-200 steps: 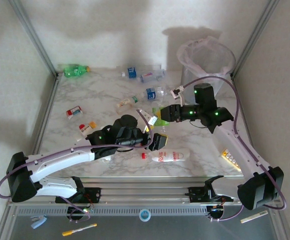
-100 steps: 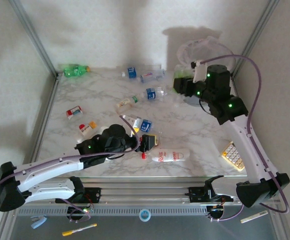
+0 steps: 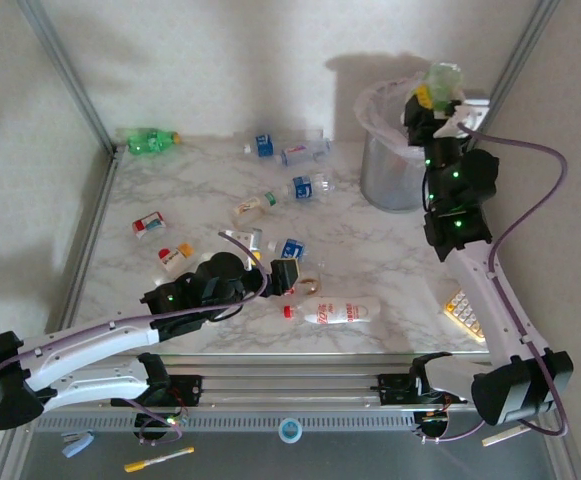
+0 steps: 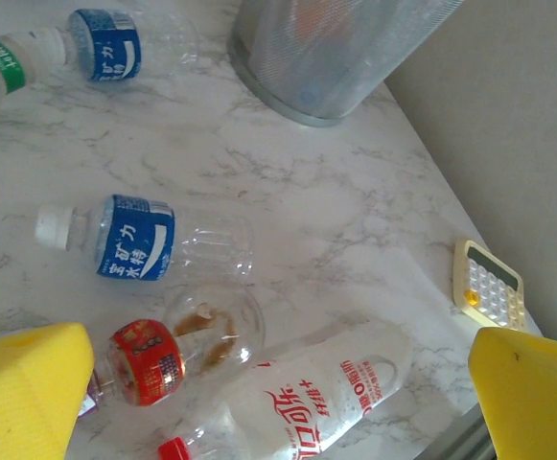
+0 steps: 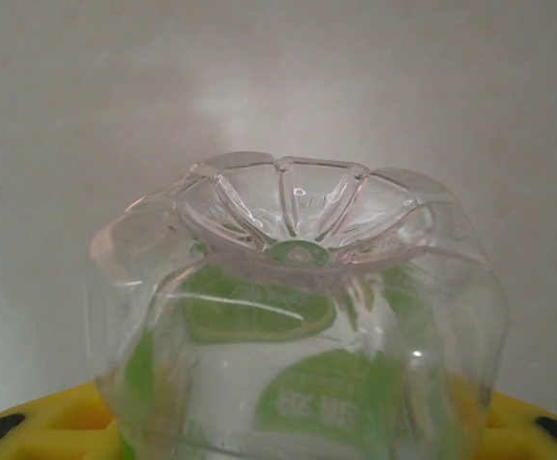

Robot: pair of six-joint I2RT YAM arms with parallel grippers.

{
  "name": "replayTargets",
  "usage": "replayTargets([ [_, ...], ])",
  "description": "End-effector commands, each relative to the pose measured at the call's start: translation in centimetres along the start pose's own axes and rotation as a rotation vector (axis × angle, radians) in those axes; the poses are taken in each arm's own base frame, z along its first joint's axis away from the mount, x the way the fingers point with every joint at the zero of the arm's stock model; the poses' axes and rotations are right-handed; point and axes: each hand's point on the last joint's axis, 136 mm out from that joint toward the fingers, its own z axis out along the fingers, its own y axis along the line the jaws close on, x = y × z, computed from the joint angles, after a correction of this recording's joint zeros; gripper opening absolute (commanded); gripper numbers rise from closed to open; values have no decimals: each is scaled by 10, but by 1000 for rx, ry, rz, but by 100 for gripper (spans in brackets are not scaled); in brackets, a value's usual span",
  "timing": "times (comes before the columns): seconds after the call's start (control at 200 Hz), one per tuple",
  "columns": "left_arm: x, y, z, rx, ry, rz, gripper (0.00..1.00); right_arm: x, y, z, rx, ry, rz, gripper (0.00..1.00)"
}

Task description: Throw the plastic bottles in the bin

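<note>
Since a second ago the right arm has swung from mid-table up over the bin (image 3: pixel 392 178). The right gripper (image 3: pixel 431 98) now hangs above the bag-lined rim, jaws clamped on a clear bottle (image 3: pixel 442 77) with a green label, its petal-shaped base sticking out beyond the fingers. The left gripper (image 3: pixel 288 275) has shifted slightly left and hovers with jaws spread wide above a blue-labelled bottle (image 4: pixel 132 238), a red-labelled bottle (image 4: pixel 153 361) and a larger red-capped bottle (image 4: pixel 326 395) lying on the marble table (image 3: pixel 390 270).
</note>
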Motion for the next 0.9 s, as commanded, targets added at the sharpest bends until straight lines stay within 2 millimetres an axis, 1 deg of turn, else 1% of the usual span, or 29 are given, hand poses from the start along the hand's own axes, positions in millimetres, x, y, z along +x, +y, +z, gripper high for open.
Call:
replayTargets([
  [0.0, 3, 16, -2, -58, -2, -26, 100, -38, -12, 6, 37, -143, 34, 36],
  [0.125, 4, 20, -1, -69, 13, -36, 100, -22, -23, 22, 71, -74, 22, 36],
  [0.225, 4, 21, 0, -70, 23, -41, 100, -4, -26, 42, 79, 6, 1, 36],
  [0.255, 4, 22, 0, -75, 27, -43, 100, 4, -27, 50, 85, 45, -6, 36],
  [0.29, 5, 23, 0, -82, 31, -46, 100, 18, -29, 59, 94, 103, -16, 37],
  [0.295, 5, 23, 0, -84, 32, -47, 100, 22, -30, 60, 95, 117, -18, 37],
  [0.335, 6, 26, -1, -100, 37, -54, 100, 34, -33, 73, 110, 186, -23, 39],
  [0.37, 6, 28, -2, -115, 39, -61, 100, 56, -40, 81, 137, 282, -20, 43],
  [0.39, 5, 29, -3, -121, 39, -67, 100, 66, -45, 85, 160, 329, -13, 46],
  [0.395, 4, 28, -3, -121, 38, -68, 100, 66, -45, 85, 164, 336, -11, 47],
  [0.4, 4, 29, -3, -121, 38, -69, 100, 73, -47, 86, 171, 355, -10, 48],
  [0.445, 3, 29, -6, -123, 38, -76, 100, 93, -53, 96, 185, 435, 0, 55],
  [0.45, 2, 29, -6, -124, 36, -77, 100, 102, -54, 96, 185, 459, -1, 56],
  [0.455, 2, 29, -7, -125, 36, -77, 100, 102, -54, 96, 181, 465, -1, 57],
  [0.465, 2, 30, -7, -131, 37, -79, 100, 113, -54, 98, 174, 496, -1, 58],
  [0.546, 2, 41, -13, -191, 41, -83, 100, 149, -56, 113, 166, 642, -19, 70],
  [0.551, 2, 42, -13, -194, 41, -83, 100, 154, -58, 112, 171, 661, -23, 71],
  [0.566, 2, 43, -14, -201, 43, -84, 100, 153, -58, 114, 176, 672, -28, 75],
  [0.571, 2, 44, -14, -202, 43, -85, 100, 160, -59, 113, 179, 690, -30, 76],
  [0.586, 4, 45, -14, -210, 48, -86, 100, 164, -61, 116, 185, 706, -36, 80],
  [0.591, 4, 46, -14, -213, 50, -86, 100, 162, -60, 116, 186, 707, -38, 81],
  [0.596, 4, 46, -15, -215, 52, -87, 100, 168, -61, 115, 186, 721, -40, 81],
  [0.646, 8, 52, -16, -238, 62, -97, 100, 177, -63, 118, 191, 760, -49, 84],
  [0.706, 12, 60, -19, -275, 69, -116, 100, 179, -61, 115, 188, 776, -32, 87],
  [0.786, 16, 76, -27, -350, 75, -152, 100, 173, -54, 107, 156, 762, 5, 90],
  [0.821, 17, 84, -32, -382, 73, -175, 100, 164, -49, 103, 131, 743, 20, 90],
  [0.861, 19, 92, -38, -416, 71, -202, 100, 162, -46, 97, 113, 739, 33, 92],
  [0.891, 20, 98, -42, -440, 68, -225, 100, 156, -43, 93, 101, 731, 42, 93],
])
